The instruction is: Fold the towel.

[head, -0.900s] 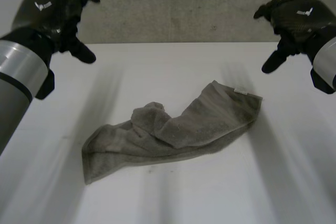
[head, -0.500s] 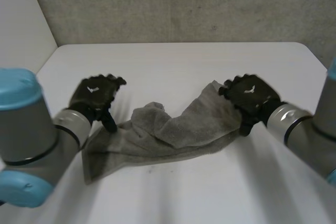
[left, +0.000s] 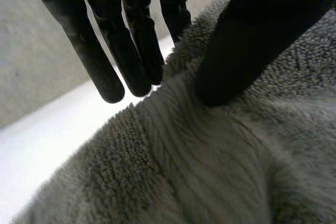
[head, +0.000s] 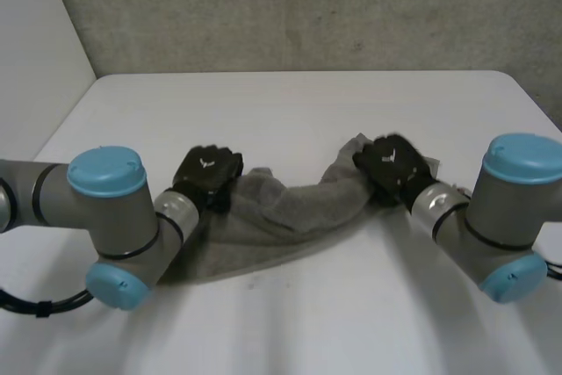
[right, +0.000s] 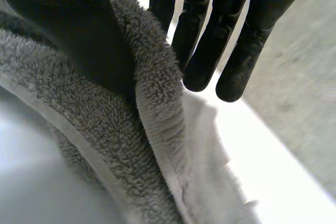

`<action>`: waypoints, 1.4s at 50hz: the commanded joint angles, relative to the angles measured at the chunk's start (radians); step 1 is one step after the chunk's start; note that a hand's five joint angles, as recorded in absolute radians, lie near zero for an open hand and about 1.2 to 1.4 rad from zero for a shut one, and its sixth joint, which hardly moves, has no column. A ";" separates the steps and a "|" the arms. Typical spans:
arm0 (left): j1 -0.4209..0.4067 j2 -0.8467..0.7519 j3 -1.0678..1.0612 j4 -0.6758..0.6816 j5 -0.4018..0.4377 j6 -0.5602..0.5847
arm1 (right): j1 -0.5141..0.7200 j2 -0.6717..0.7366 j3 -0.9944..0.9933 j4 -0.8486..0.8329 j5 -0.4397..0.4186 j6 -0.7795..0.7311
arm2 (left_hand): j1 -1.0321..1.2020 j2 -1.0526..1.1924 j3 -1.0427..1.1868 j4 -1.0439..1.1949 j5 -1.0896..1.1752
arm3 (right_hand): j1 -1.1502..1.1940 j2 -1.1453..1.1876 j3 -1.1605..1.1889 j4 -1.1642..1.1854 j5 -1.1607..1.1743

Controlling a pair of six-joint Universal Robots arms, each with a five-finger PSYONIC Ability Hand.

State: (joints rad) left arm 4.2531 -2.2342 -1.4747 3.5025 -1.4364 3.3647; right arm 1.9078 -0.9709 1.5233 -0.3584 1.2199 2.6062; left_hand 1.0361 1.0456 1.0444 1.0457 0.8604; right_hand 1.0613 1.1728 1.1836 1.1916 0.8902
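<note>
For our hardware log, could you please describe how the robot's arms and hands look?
The left arm and right arm are grey, with rounded joints, light-blue caps and silver wrist bands. The left hand and right hand are black, each with a small white mark on its back.

— How's the light over the table (head: 290,103)?
— Soft and even in the head view. No hard glare, and only a faint shade along the towel (head: 263,252).
— And close in?
— Past the fingertips of the left hand (left: 134,30) the table is washed out to bright white. The towel under its palm is dimmer.
— The other side?
— The right hand (right: 247,35) has a dull sheen on its black fingers (right: 202,51), and the towel's fold shades the table beside its thumb.
</note>
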 commanded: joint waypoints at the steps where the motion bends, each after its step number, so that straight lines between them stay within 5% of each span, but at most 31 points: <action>1: -0.002 0.031 0.115 0.185 -0.050 0.018 | 0.019 -0.046 -0.133 -0.208 0.059 0.014 | 0.360 0.351 0.352 0.351 0.361 | 0.335 0.223 0.213 0.205 0.332; 5: -0.001 0.110 0.131 0.359 -0.113 0.059 | 0.028 -0.074 -0.181 -0.413 0.162 0.045 | 0.360 0.351 0.352 0.351 0.361 | 0.335 0.223 0.213 0.205 0.332; 7: 0.002 0.192 0.110 0.581 -0.163 0.085 | 0.030 -0.100 -0.204 -0.584 0.243 0.072 | 0.360 0.351 0.352 0.351 0.361 | 0.335 0.223 0.213 0.205 0.332; 11: -0.005 0.255 0.059 0.655 -0.170 0.091 | 0.037 -0.109 -0.210 -0.556 0.250 0.075 | 0.360 0.351 0.352 0.351 0.361 | 0.335 0.223 0.213 0.205 0.332; 21: -0.079 0.228 -0.218 0.374 -0.118 0.107 | 0.088 -0.042 -0.173 0.042 0.136 0.075 | 0.360 0.351 0.352 0.351 0.361 | 0.335 0.223 0.213 0.205 0.332; 27: -0.085 0.179 -0.291 0.184 -0.127 0.171 | 0.079 -0.014 -0.132 0.223 0.135 0.066 | 0.360 0.351 0.352 0.351 0.361 | 0.335 0.223 0.213 0.205 0.332; 29: -0.088 0.179 -0.317 0.016 -0.133 0.212 | 0.074 -0.011 -0.111 0.307 0.135 0.057 | 0.273 0.264 0.265 0.263 0.274 | 0.335 0.223 0.213 0.205 0.332; 37: -0.110 0.275 -0.311 -0.241 -0.131 0.217 | 0.045 -0.051 -0.066 0.383 0.127 -0.004 | -0.185 -0.194 -0.193 -0.194 -0.183 | 0.335 0.223 0.213 0.205 0.332; 48: -0.173 0.424 -0.230 -0.260 -0.128 0.225 | 0.005 -0.134 0.024 0.368 0.118 -0.026 | -0.652 -0.662 -0.661 -0.662 -0.651 | 0.335 0.223 0.213 0.205 0.332; 59: -0.136 0.285 -0.061 -0.241 -0.110 0.234 | -0.036 -0.140 0.063 0.322 0.116 -0.026 | -0.629 -0.638 -0.637 -0.638 -0.628 | 0.335 0.223 0.213 0.205 0.332; 70: -0.036 0.096 0.048 -0.247 0.091 0.418 | -0.061 -0.154 0.067 0.317 0.081 -0.024 | -0.420 -0.430 -0.429 -0.430 -0.419 | 0.335 0.223 0.213 0.205 0.332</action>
State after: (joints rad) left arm 4.1621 -2.0592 -1.4607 3.2594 -1.4604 3.6535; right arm 1.8567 -1.1209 1.5917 -0.0425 1.3164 2.5808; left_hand 0.4402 0.4388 0.4394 0.4400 0.2656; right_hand 1.0613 1.1729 1.1874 1.1965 0.9106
